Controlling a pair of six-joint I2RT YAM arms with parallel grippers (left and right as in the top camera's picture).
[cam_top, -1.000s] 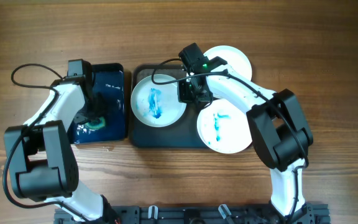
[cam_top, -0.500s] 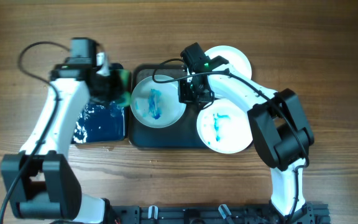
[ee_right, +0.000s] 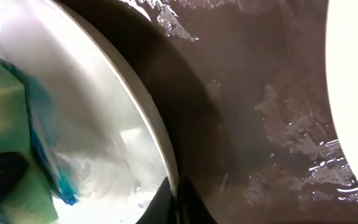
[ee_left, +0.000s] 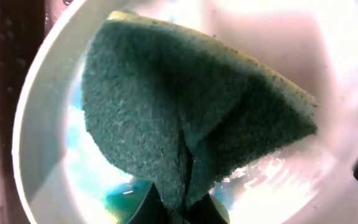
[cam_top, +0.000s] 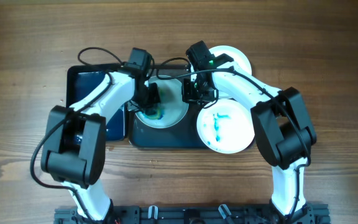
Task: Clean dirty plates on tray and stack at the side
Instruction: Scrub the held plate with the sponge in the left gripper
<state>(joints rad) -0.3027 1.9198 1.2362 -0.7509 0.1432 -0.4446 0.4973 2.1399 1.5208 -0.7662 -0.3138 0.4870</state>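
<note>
Three white plates show in the overhead view. One plate (cam_top: 171, 112) with blue smears lies on the left of the dark tray (cam_top: 166, 137). My left gripper (cam_top: 151, 107) is shut on a green sponge (ee_left: 185, 118) and presses it onto this plate (ee_left: 48, 124). My right gripper (cam_top: 190, 94) is shut on the right rim of the same plate (ee_right: 104, 112). A second plate (cam_top: 225, 127) with blue streaks overlaps the tray's right edge. A third plate (cam_top: 235, 59) lies at the back right, off the tray.
A narrower black tub (cam_top: 82, 84) with wet residue stands left of the tray. Cables loop above both arms. Bare wooden table (cam_top: 328, 93) surrounds everything. The wet tray floor (ee_right: 260, 124) shows in the right wrist view.
My left gripper lifted the sponge out of the black tub, moved right and came down onto the left plate. My right gripper stayed on that plate's rim.
</note>
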